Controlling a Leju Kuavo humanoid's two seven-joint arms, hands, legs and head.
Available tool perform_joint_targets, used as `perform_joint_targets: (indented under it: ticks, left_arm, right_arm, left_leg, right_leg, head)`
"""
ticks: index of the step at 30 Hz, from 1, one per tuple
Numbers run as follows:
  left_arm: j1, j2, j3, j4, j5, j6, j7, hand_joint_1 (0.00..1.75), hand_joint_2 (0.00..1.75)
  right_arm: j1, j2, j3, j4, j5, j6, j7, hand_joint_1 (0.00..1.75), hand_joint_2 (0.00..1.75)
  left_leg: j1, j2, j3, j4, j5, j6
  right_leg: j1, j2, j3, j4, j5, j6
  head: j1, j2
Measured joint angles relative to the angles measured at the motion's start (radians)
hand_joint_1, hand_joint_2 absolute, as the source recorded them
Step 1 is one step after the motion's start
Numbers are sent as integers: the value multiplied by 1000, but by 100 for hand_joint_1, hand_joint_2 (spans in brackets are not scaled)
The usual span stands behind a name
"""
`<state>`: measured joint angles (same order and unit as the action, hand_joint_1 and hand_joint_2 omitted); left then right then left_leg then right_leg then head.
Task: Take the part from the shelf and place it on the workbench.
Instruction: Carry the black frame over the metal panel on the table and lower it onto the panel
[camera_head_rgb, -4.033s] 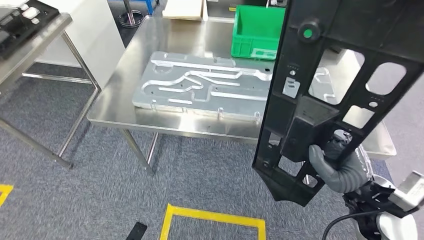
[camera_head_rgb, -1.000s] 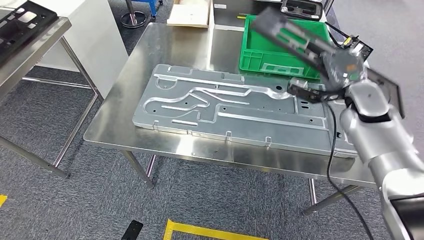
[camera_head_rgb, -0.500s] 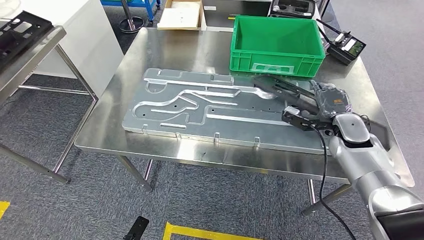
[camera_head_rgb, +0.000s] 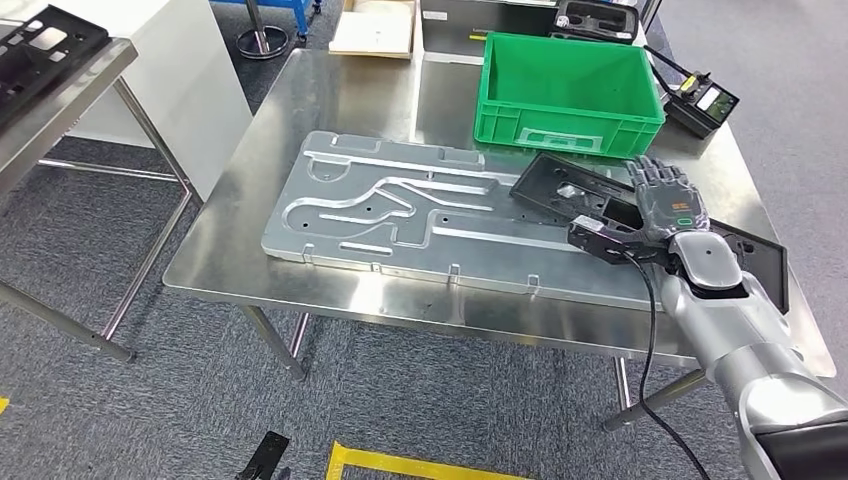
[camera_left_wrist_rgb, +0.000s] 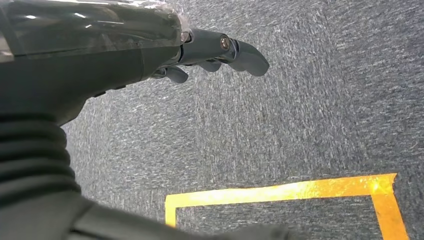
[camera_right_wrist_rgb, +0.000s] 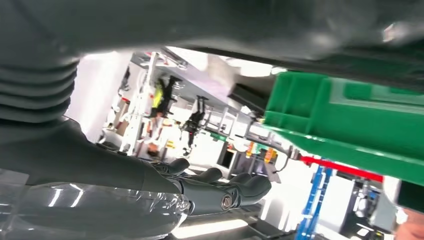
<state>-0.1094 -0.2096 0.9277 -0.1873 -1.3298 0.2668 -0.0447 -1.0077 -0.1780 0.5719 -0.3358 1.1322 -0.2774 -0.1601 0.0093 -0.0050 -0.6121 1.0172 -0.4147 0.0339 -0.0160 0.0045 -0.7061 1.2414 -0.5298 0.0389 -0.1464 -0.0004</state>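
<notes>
The black plastic part (camera_head_rgb: 560, 186) lies flat on the right side of the steel workbench (camera_head_rgb: 330, 90), its left end overlapping the grey machined plate (camera_head_rgb: 400, 210). My right hand (camera_head_rgb: 668, 200) rests over the middle of the part, fingers stretched out and spread, gripping nothing. In the right wrist view the right hand (camera_right_wrist_rgb: 220, 192) shows straight fingers, with the green bin (camera_right_wrist_rgb: 350, 125) close by. My left hand (camera_left_wrist_rgb: 215, 50) hangs over the carpet with its fingers apart and nothing in it.
A green bin (camera_head_rgb: 570, 80) stands just behind the part. A small black device (camera_head_rgb: 700, 100) sits at the bench's far right, a cardboard box (camera_head_rgb: 375, 28) at the back. Another steel table (camera_head_rgb: 70, 85) stands at left. Yellow floor tape (camera_left_wrist_rgb: 280, 192) lies under the left hand.
The part, held upright in my right hand four seconds ago, has swung down and now lies flat on the bench. The hand's fingers have opened out over it. The camera shifted slightly.
</notes>
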Motion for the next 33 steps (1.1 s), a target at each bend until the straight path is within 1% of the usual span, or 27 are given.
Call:
perform_joint_targets:
  ticks: [2, 3, 4, 5, 7, 8, 9, 12, 13, 14, 15, 17, 18, 19, 20, 22, 23, 24, 25, 26, 27, 28, 29, 30, 31, 32, 33]
  left_arm:
    - [-1, 1, 0, 0, 4, -2, -7, 0, 0]
    - [-1, 1, 0, 0, 6, -3, -10, 0, 0]
    - [-1, 1, 0, 0, 8, -3, -12, 0, 0]
    - [0, 1, 0, 0, 10, -3, -13, 0, 0]
    - [3, 2, 0, 0, 13, -4, -13, 0, 0]
    - [5, 3, 0, 0, 16, -4, -13, 0, 0]
    - [6, 5, 1, 0, 20, -5, -13, 0, 0]
    - [13, 8, 6, 0, 33, -4, -13, 0, 0]
    - [17, 8, 8, 0, 38, -3, -13, 0, 0]
    - [21, 9, 11, 0, 41, -3, -13, 0, 0]
    - [25, 9, 14, 0, 45, -2, -13, 0, 0]
    - [27, 11, 17, 0, 47, -1, -15, 0, 0]
    - [26, 12, 19, 0, 47, -1, -15, 0, 0]
    - [27, 13, 20, 0, 46, -1, -16, 0, 0]
    - [28, 13, 20, 0, 46, -1, -16, 0, 0]
    - [31, 13, 22, 0, 46, -2, -14, 0, 0]
    - [31, 13, 24, 1, 48, -2, -12, 0, 0]
    - [30, 12, 26, 1, 50, -2, -10, 0, 0]
    - [29, 12, 29, 1, 53, -2, -9, 0, 0]
    - [29, 12, 31, 1, 57, -2, -8, 0, 0]
    - [29, 11, 34, 1, 60, -1, -7, 0, 0]
    - [30, 10, 36, 1, 62, 0, -6, 0, 0]
    - [30, 9, 39, 1, 65, 0, -5, 0, 0]
    - [31, 8, 41, 1, 66, 2, -4, 0, 0]
    - [31, 7, 43, 1, 68, 3, -3, 0, 0]
    - [31, 5, 45, 1, 70, 4, -3, 0, 0]
    - [30, 3, 46, 1, 72, 5, -3, 0, 0]
  right_arm:
    - [-25, -13, -12, -5, 0, 12, 2, 0, 0]
    - [-41, -19, -18, -8, 0, 20, 3, 0, 0]
    - [-55, -25, -24, -11, 1, 27, 3, 0, 0]
    - [-66, -31, -28, -15, 4, 31, 4, 0, 0]
    - [-83, -43, -35, -26, 19, 31, 9, 0, 0]
    - [-92, -48, -37, -35, 28, 28, 11, 0, 0]
    - [-103, -56, -38, -45, 36, 26, 13, 0, 0]
    - [-135, -96, -46, -88, 49, 28, 8, 0, 0]
    - [-141, -112, -50, -108, 51, 35, 5, 0, 0]
    - [-145, -129, -54, -128, 53, 44, 2, 0, 0]
    - [-147, -148, -58, -152, 54, 54, 0, 0, 0]
    - [-147, -190, -69, -207, 56, 71, -1, 0, 0]
    - [-146, -215, -76, -237, 56, 77, -1, 0, 0]
    - [-145, -238, -83, -267, 56, 82, -1, 0, 0]
    - [-143, -259, -91, -295, 56, 87, 1, 0, 0]
    - [-128, -299, -104, -344, 56, 94, 3, 0, 0]
    - [-114, -321, -111, -371, 54, 97, 4, 0, 0]
    - [-98, -344, -121, -398, 50, 99, 7, 0, 0]
    - [-78, -367, -134, -426, 43, 100, 11, 0, 0]
    - [-54, -389, -150, -456, 33, 98, 15, 0, 0]
    - [-26, -409, -168, -485, 21, 94, 20, 0, 0]
    - [8, -426, -190, -514, 6, 85, 25, 0, 0]
    - [54, -441, -216, -549, -6, 72, 29, 0, 0]
    - [107, -453, -248, -589, -14, 58, 33, 0, 0]
    - [170, -461, -287, -635, -15, 42, 36, 0, 0]
    - [238, -466, -335, -689, -11, 27, 37, 0, 0]
    - [302, -468, -385, -740, -3, 15, 35, 0, 0]
  left_leg:
    - [-3, -1, -6, 8, 0, -4]
    - [-5, -1, -10, 11, 1, -8]
    - [-6, -2, -14, 12, 3, -13]
    - [-7, -2, -17, 12, 7, -20]
    - [-6, -3, -23, 14, 7, -32]
    - [-6, -2, -30, 26, -8, -38]
    - [-6, -2, -42, 57, -38, -42]
    - [-1, -1, -97, 238, -162, -51]
    - [0, -1, -102, 281, -183, -52]
    - [1, 0, -90, 291, -187, -53]
    - [1, 0, -58, 259, -176, -51]
    - [1, -1, 39, 117, -138, -45]
    - [-1, -2, 75, 56, -122, -40]
    - [-4, -3, 95, 18, -113, -35]
    - [-7, -4, 99, 5, -108, -29]
    - [-9, -3, 90, 4, -88, -16]
    - [-9, -2, 84, 0, -75, -7]
    - [-7, 0, 75, -5, -61, 1]
    - [-6, 1, 63, -7, -47, 6]
    - [-6, 1, 49, -8, -35, 10]
    - [-7, 0, 34, -7, -24, 12]
    - [-8, 0, 20, -6, -14, 13]
    - [-8, 0, 6, -5, -4, 13]
    - [-8, -1, -8, -3, 5, 12]
    - [-8, -2, -21, -2, 14, 10]
    - [-8, -3, -31, 0, 23, 8]
    - [-9, -6, -39, 1, 30, 4]
  right_leg:
    - [2, 0, 73, -134, 58, -6]
    - [4, 1, 97, -183, 75, -10]
    - [7, 1, 107, -208, 81, -15]
    - [11, 2, 106, -213, 82, -19]
    - [8, 0, 99, -217, 95, -31]
    - [5, -2, 95, -220, 102, -39]
    - [2, -3, 89, -223, 110, -45]
    - [2, -8, 63, -222, 129, -52]
    - [3, -9, 54, -220, 135, -51]
    - [4, -10, 45, -219, 142, -50]
    - [4, -11, 36, -217, 149, -47]
    - [4, -12, 22, -215, 163, -40]
    - [4, -14, 17, -214, 169, -34]
    - [5, -15, 14, -215, 177, -28]
    - [5, -17, 13, -217, 185, -21]
    - [2, -17, 11, -226, 200, -8]
    - [0, -15, 6, -224, 191, -2]
    - [-2, -13, -3, -206, 163, 3]
    - [-4, -10, -18, -166, 117, 7]
    - [-5, -8, -35, -107, 61, 11]
    - [-5, -7, -49, -40, 16, 14]
    - [-5, -7, -56, 18, -10, 17]
    - [-5, -6, -49, 49, -10, 18]
    - [-5, -6, -26, 50, 8, 17]
    - [-5, -6, 16, 15, 32, 14]
    - [-3, -7, 74, -49, 46, 8]
    - [-1, -8, 134, -125, 41, 1]
  head:
    - [0, 0]
    - [0, 0]
    - [0, 0]
    - [0, 0]
    - [0, 0]
    - [0, 0]
    - [0, 0]
    - [0, 0]
    - [0, 0]
    - [0, 0]
    - [0, 0]
    - [0, 0]
    - [0, 0]
    - [0, 0]
    - [0, 0]
    - [0, 0]
    - [0, 0]
    - [0, 0]
    - [0, 0]
    - [1, 0]
    - [1, 0]
    - [1, 0]
    - [1, 0]
    - [1, 0]
    - [1, 0]
    - [1, 0]
    - [1, 0]
